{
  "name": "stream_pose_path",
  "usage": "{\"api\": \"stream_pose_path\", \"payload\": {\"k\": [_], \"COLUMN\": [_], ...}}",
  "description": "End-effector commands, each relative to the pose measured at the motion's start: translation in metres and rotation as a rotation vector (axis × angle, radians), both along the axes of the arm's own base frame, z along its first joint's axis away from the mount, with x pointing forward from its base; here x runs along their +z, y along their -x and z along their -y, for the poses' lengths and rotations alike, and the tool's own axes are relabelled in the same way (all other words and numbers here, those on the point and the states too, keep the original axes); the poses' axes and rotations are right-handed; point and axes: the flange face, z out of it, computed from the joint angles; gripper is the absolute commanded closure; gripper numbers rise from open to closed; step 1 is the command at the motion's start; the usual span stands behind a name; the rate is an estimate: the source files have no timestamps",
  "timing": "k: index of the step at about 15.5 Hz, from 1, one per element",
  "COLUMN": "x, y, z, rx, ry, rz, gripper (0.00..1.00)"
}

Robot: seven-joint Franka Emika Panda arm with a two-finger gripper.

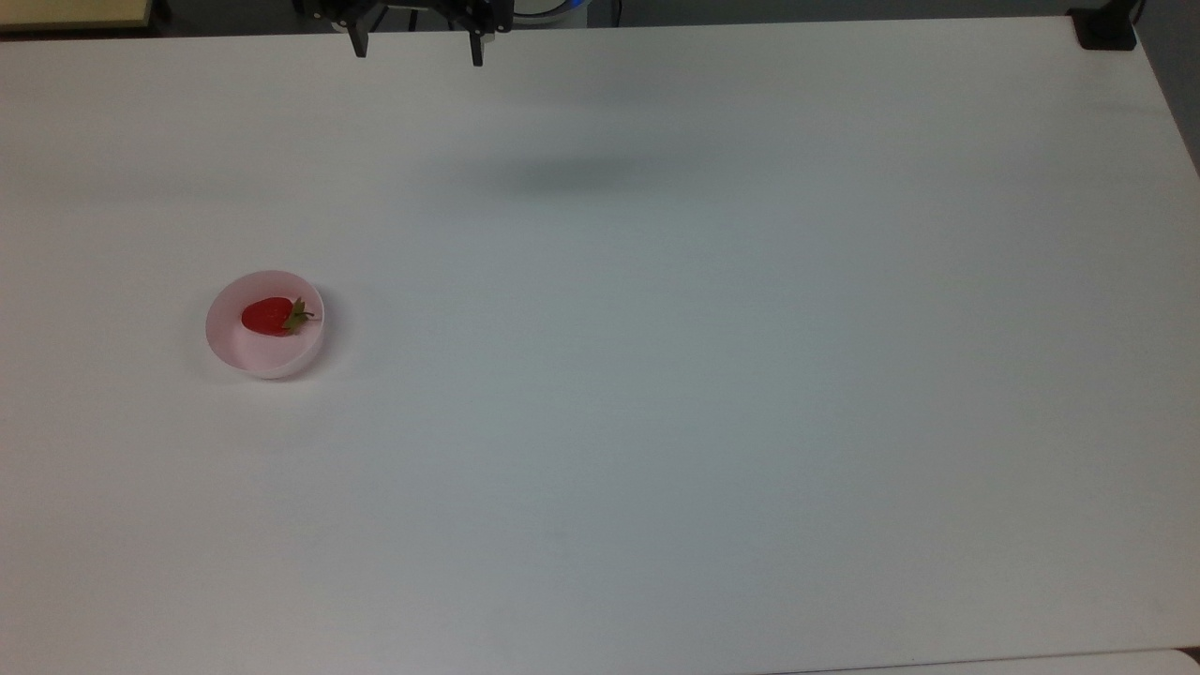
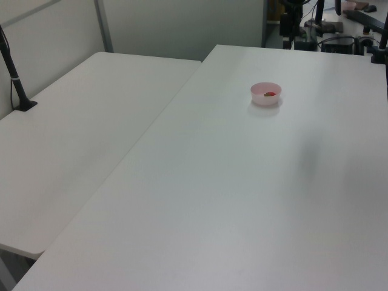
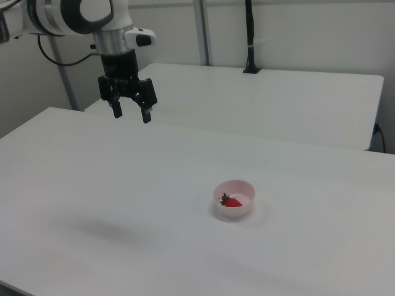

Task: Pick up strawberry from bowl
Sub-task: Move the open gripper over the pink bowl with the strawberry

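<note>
One strawberry [image 1: 269, 316] lies inside the bowl [image 1: 265, 358].

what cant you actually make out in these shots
- Gripper, top view: the picture's upper edge cuts it off above the fingers.
- Strawberry, left view: too small, and the bowl wall hides its lower part; the leafy cap cannot be told.
- Bowl floor under the strawberry, top view: covered by the fruit.
- Arm base, right view: cut off by the right view's left edge.

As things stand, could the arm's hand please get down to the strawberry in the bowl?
Probably yes: the strawberry lies uncovered in the open bowl, and the open hand hangs high over bare table with nothing between.
</note>
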Motion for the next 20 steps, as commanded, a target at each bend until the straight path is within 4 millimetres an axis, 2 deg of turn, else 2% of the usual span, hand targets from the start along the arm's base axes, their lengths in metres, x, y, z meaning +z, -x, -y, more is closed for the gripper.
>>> {"api": "stream_pose_path", "payload": {"k": [1, 10, 14, 18, 20], "x": [-0.001, -0.007, -0.015, -0.044, -0.070], "y": [0.013, 0.009, -0.003, -0.024, -0.037], "z": [0.002, 0.011, 0.046, 0.085, 0.105], "rx": [-0.006, 0.029, 0.119, 0.065, 0.031], "ry": [-0.002, -0.007, -0.021, -0.009, -0.003], "rz": [-0.011, -0.018, 0.024, 0.058, 0.064], "gripper": [0.00, 0.00, 0.00, 0.00, 0.00]}}
